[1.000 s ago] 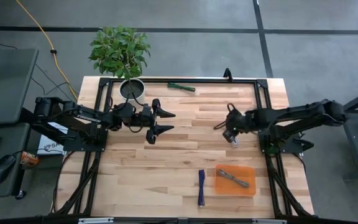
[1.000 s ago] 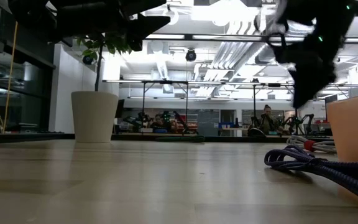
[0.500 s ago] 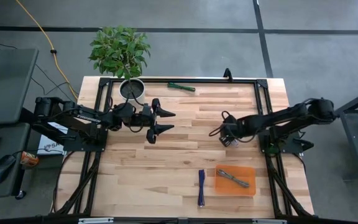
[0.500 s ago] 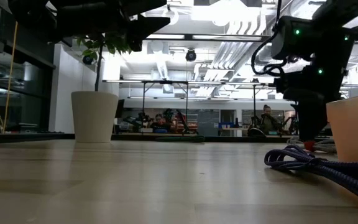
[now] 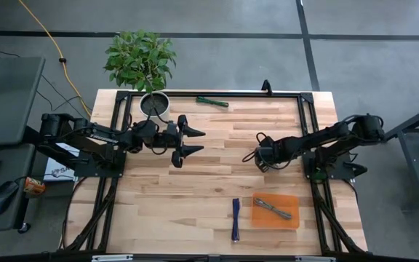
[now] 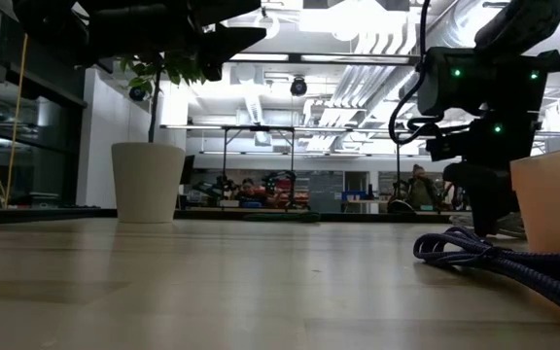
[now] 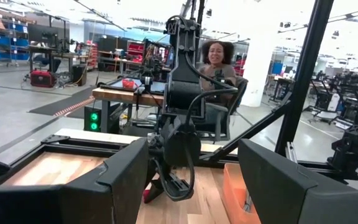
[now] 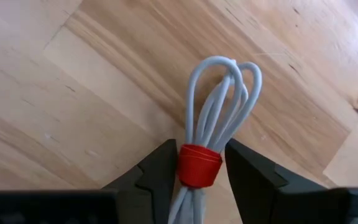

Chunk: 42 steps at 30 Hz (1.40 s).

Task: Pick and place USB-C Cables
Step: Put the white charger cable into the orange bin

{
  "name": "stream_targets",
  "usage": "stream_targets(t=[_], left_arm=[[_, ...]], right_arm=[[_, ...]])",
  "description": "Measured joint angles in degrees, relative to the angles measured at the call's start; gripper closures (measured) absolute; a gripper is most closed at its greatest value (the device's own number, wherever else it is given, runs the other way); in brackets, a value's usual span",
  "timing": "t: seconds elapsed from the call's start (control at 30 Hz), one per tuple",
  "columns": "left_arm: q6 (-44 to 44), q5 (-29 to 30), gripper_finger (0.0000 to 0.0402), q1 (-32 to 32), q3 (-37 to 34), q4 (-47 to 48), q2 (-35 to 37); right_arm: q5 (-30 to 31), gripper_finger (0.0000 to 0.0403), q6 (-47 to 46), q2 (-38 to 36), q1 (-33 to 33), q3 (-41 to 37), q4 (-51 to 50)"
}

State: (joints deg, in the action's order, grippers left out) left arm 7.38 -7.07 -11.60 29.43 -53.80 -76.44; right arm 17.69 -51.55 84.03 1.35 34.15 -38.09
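Note:
My right gripper [image 5: 262, 158] is down at the table right of centre. In the right wrist view its fingers stand on both sides of the white USB-C cable bundle [image 8: 219, 106] with a red band. The green cable [image 5: 213, 102] lies near the far edge. The dark blue cable [image 5: 235, 217] lies near the near edge. The silvery grey cable [image 5: 272, 208] rests in the orange tray [image 5: 291, 201]. My left gripper [image 5: 188, 143] hovers open, left of centre. My right gripper straddles the white bundle at its red band [image 8: 199, 167], one finger [image 8: 162, 169] on each side. The fingers come from above, pointing down, and lie across the bundle. The looped end [image 8: 227, 74] sticks out past the fingertips and lies flat on the wood.
A potted plant [image 5: 151, 102] stands at the far left corner, beside my left arm. A black frame [image 5: 308, 109] rims the table. In the low view the blue cable [image 6: 494, 258] and tray wall [image 6: 552, 199] sit close in front. A person [image 7: 216, 59] sits beyond the table.
My right gripper has come down from above the table and moved a little toward the left edge, settling over the white cable with the red band. The cable has stayed on the wood. My left arm has kept still.

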Motion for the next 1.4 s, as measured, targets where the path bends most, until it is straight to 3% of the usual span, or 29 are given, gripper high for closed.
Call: stream_targets(t=[0.17, 0.4, 0.5, 0.67, 0.9, 1.03, 1.2, 1.4], left_arm=[[0.0, 0.0, 0.0172, 0.1, 0.0, 0.0, 0.0], [0.0, 0.4, 0.0172, 0.0, 0.0, 0.0, 0.0], [0.0, 0.4, 0.0172, 0.0, 0.0, 0.0, 0.0], [0.0, 0.4, 0.0172, 0.0, 0.0, 0.0, 0.0], [0.0, 0.4, 0.0172, 0.0, 0.0, 0.0, 0.0], [0.0, 0.5, 0.0172, 0.0, 0.0, 0.0, 0.0], [0.0, 2.3, 0.0172, 0.0, 0.0, 0.0, 0.0], [0.0, 2.6, 0.0172, 0.0, 0.0, 0.0, 0.0]], right_arm=[[0.1, 0.0281, 1.8, -0.5, 0.0, -0.2, 0.1], [1.4, 0.0382, 9.0, -3.9, 0.6, 0.8, -2.1], [3.2, 0.038, 10.8, -9.0, 3.2, 2.1, -1.4], [8.9, 0.0381, 10.0, -20.1, 13.0, 1.9, 1.0], [9.3, 0.0389, 15.9, -29.9, 31.6, -2.8, 23.5], [9.4, 0.0389, 15.5, -27.3, 40.1, -3.7, 29.6], [8.5, 0.0389, 6.8, -19.7, 45.9, -1.1, 27.8], [1.7, 0.0389, -6.3, -8.2, 48.0, 8.1, 8.9]])
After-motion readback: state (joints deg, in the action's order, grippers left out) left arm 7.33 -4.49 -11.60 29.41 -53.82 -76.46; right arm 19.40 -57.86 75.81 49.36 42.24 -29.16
